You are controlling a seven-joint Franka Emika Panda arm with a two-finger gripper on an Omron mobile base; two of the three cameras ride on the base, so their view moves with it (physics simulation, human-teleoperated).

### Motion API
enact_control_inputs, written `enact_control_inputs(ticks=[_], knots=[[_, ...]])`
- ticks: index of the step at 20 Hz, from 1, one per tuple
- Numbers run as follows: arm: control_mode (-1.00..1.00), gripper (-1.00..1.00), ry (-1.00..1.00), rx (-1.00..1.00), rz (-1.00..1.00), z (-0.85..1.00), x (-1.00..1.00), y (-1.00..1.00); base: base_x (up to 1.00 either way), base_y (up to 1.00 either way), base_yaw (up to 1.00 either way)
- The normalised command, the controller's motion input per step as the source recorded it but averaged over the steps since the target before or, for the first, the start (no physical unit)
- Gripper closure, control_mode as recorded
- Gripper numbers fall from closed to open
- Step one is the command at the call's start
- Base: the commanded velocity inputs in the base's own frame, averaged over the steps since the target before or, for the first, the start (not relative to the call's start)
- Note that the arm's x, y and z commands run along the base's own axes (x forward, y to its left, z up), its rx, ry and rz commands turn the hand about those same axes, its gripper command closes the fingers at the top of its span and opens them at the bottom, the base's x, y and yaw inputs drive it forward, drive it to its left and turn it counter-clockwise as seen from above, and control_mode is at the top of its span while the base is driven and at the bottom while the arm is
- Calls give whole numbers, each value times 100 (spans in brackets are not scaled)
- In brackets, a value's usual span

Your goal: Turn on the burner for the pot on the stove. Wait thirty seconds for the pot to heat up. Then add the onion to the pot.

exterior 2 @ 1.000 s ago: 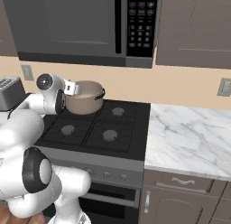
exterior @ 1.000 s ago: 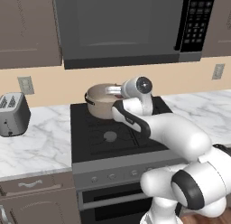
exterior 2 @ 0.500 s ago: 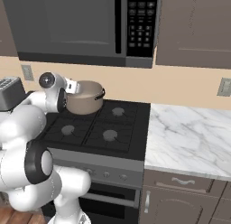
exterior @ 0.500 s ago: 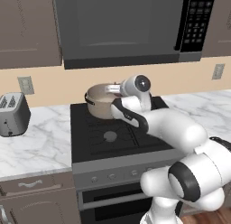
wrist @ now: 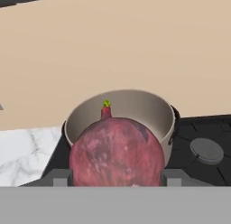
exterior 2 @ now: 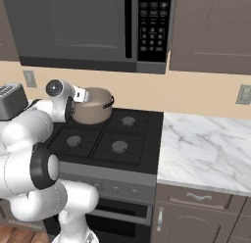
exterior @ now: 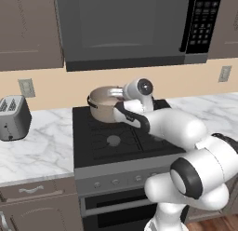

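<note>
Gripping the onion [wrist: 116, 153] between both fingers [wrist: 62, 177], just before the pot [wrist: 135, 111].

I see the pot [wrist: 122, 112] as matt tan metal, smooth walls. Onion [wrist: 116, 155] has mottled dark-red skin, slightly glossy. Stove [exterior: 118, 167] has a steel front and matt black top. Desk [exterior 2: 206, 149] is polished white marble, grey veins. Toaster [exterior: 13, 117] is brushed metal.

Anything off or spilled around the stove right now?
Nothing stands out. The pot sits upright on the stove's back-left burner, and the onion is held between the gripper's fingers in front of it. No spills show on the cooktop.
</note>
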Motion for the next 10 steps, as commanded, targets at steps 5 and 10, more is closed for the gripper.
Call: enact_control_inputs(ticks=[5,10], knots=[[-100,100,0,0,0,-16,15,0,0,0,0],[-100,100,0,0,0,-6,18,0,0,0,0]])
